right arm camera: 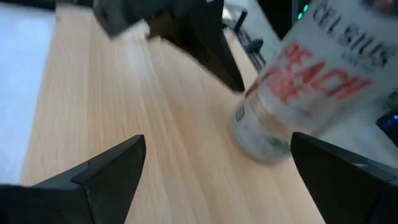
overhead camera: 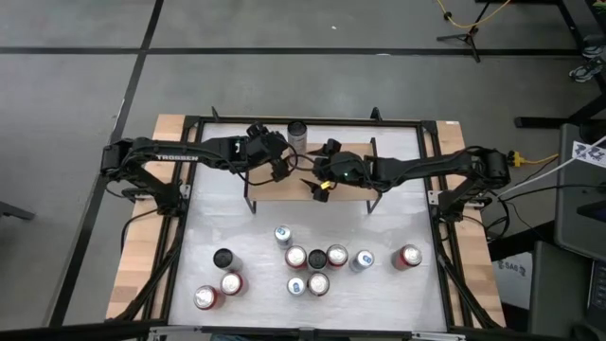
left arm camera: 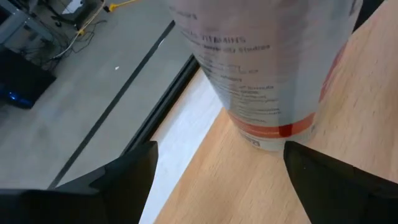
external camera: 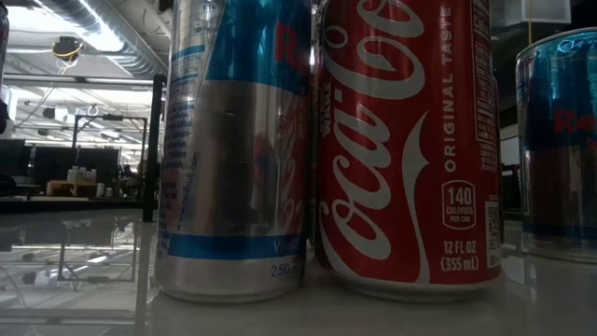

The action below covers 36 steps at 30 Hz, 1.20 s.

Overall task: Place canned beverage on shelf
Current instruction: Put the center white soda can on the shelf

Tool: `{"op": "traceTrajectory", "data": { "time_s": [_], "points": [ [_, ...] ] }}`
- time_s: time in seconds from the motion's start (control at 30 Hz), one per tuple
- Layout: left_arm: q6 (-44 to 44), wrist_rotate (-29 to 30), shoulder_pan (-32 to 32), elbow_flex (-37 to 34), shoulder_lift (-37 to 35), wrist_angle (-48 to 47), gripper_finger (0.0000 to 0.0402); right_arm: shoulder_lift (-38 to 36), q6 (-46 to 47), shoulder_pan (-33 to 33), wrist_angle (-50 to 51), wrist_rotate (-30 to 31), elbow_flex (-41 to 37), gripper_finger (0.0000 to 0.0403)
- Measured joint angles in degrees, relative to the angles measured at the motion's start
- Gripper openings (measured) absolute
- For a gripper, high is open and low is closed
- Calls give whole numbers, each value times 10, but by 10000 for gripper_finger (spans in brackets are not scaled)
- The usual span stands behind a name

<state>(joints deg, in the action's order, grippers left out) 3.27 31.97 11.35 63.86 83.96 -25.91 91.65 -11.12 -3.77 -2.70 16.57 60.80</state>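
Left end effector (overhead camera: 284, 161) spread beside white can (overhead camera: 297, 133) on the shelf (overhead camera: 275, 188); can not gripped.
White can stands upright on the wood shelf top near its far edge, seen ahead of the left fingers (left arm camera: 118, 180), off toward the right-hand fingertip. Right end effector (overhead camera: 317, 185) also spread, empty, over the shelf just beside the left one. More cans (overhead camera: 317, 259) stand grouped on the counter (overhead camera: 398, 303) in front of the shelf.

Shelf (overhead camera: 284, 187) bearing one can (overhead camera: 297, 134), table (overhead camera: 379, 294) with cans (overhead camera: 317, 259)
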Motion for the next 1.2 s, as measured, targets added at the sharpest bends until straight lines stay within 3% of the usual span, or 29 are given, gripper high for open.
{"op": "traceTrajectory", "data": {
  "time_s": [0.23, 0.4, 0.8, 1.2],
  "points": [
    [0, 30, 0, 0, -1, -21, 341, -31, 1, 0, 68, 42, 0, 392],
    [-5, 64, 7, 0, -2, -7, 341, -39, -12, -8, 61, 56, 0, 392],
    [11, 14, 26, 0, 5, 41, 341, -40, -10, -69, 58, 28, 0, 392],
    [11, 3, 26, 0, 31, 82, 341, -40, -11, -68, 61, 29, 0, 392]
  ]
}}
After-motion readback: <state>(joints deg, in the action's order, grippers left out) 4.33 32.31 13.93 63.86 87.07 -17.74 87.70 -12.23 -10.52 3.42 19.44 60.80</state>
